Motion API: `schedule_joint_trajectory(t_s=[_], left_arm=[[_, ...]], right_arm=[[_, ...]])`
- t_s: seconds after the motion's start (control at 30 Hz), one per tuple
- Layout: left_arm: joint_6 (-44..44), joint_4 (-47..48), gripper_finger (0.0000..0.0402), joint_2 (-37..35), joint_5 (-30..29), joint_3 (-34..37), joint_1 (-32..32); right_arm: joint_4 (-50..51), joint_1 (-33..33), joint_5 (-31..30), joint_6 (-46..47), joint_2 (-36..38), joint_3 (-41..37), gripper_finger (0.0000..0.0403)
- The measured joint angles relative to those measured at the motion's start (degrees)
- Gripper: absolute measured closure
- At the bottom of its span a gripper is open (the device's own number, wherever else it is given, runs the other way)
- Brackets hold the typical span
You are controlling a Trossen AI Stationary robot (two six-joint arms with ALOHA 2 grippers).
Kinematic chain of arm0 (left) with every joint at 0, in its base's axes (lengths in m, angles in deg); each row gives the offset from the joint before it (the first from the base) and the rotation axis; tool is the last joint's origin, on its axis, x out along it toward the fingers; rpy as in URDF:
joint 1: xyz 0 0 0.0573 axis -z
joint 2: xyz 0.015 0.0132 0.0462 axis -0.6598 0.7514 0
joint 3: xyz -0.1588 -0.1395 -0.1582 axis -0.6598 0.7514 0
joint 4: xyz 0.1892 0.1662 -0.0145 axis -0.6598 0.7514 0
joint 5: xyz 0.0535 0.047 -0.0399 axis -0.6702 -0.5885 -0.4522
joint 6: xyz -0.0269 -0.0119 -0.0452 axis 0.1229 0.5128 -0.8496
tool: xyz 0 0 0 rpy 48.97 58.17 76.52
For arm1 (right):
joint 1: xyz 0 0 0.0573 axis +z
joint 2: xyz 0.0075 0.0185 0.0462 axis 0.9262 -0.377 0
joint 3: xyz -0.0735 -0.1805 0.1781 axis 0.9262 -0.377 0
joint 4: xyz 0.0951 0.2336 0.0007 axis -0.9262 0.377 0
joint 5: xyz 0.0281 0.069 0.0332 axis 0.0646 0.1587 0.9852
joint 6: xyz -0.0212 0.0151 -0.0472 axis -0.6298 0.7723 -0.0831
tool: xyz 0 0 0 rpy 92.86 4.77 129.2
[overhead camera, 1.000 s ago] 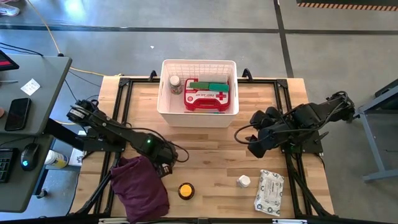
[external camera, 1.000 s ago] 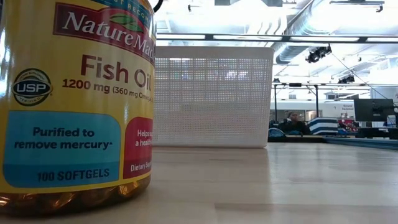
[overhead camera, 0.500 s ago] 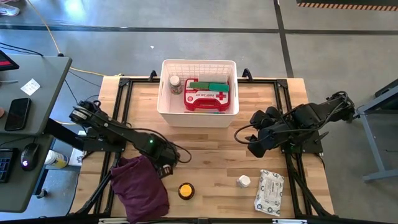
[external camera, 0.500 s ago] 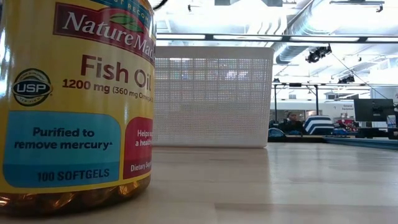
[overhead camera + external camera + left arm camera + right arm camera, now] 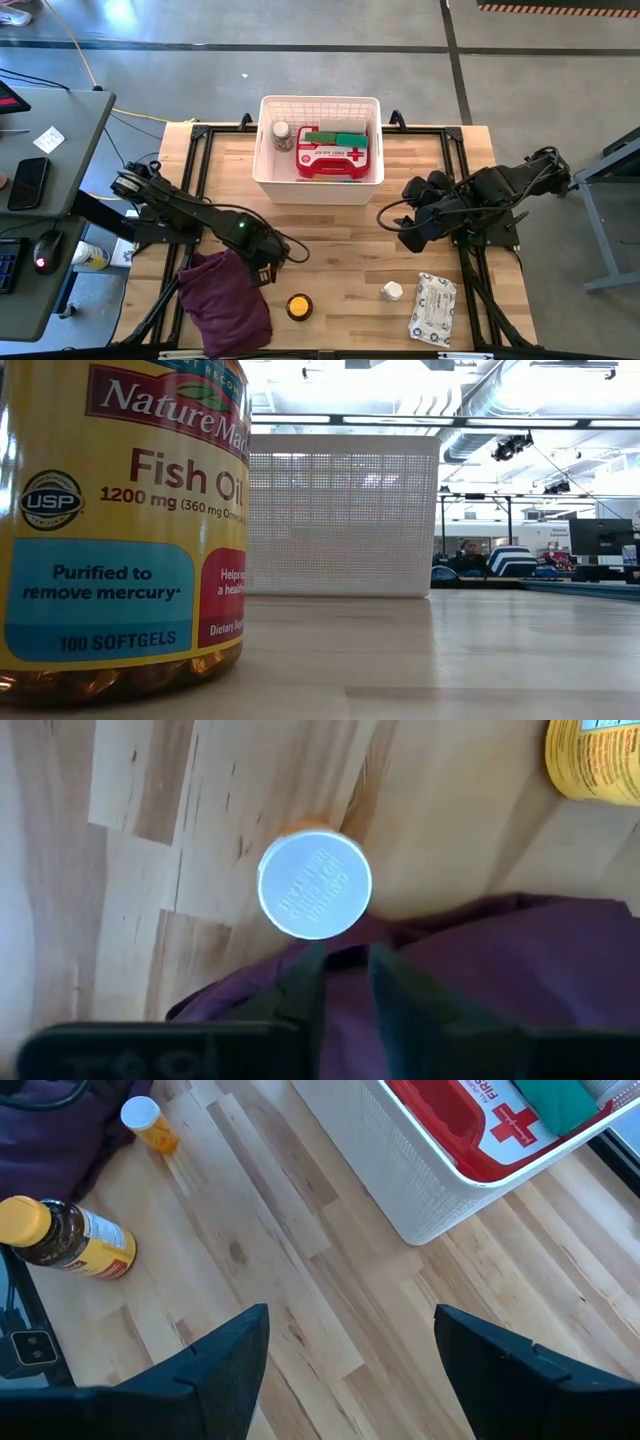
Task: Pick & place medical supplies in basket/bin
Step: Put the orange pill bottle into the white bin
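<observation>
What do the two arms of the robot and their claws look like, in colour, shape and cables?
Both arms are dark, nearly black, built from rounded jointed segments. The left arm shows a small green light, with a thin black cable looping beside the left claw. The right arm looks bulkier, and a black cable curves near the right claw. The right wrist view shows its fingers broad, flat and matte black.

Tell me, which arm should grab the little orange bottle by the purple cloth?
Left. The left arm's jaws sit right by the bottle, over the cloth's edge. The right arm waits across the table, much farther off.
</observation>
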Motion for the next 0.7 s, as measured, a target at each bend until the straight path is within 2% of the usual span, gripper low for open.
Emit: schedule_joint_trajectory(t_s=[0.1,0.33,0.43,0.5,0.7], left_arm=[[1.0,0.1,0.023,0.0,-0.3,0.0,0.0],[3.5,-0.1,0.0066,0.0,-4.4,0.0,0.0],[5.7,-0.7,0.0014,0.1,-5.2,0.0,0.0],[7.4,-1.3,0.001,0.5,-5.1,0.0,0.0],[8.2,-2.7,0.0049,1.2,-4.4,1.8,0.0]], right_arm=[[0.0,0.0,-0.9,-0.1,0.0,0.0,0.0128],[-0.2,0.0,-1.9,1.3,0.0,0.0,0.0128],[-0.2,0.0,-1.9,1.8,0.0,0.0,0.0128],[-0.2,0.0,-1.9,1.9,0.0,0.0,0.0128],[-0.3,0.0,-2.0,1.8,0.0,0.0,0.0128]])
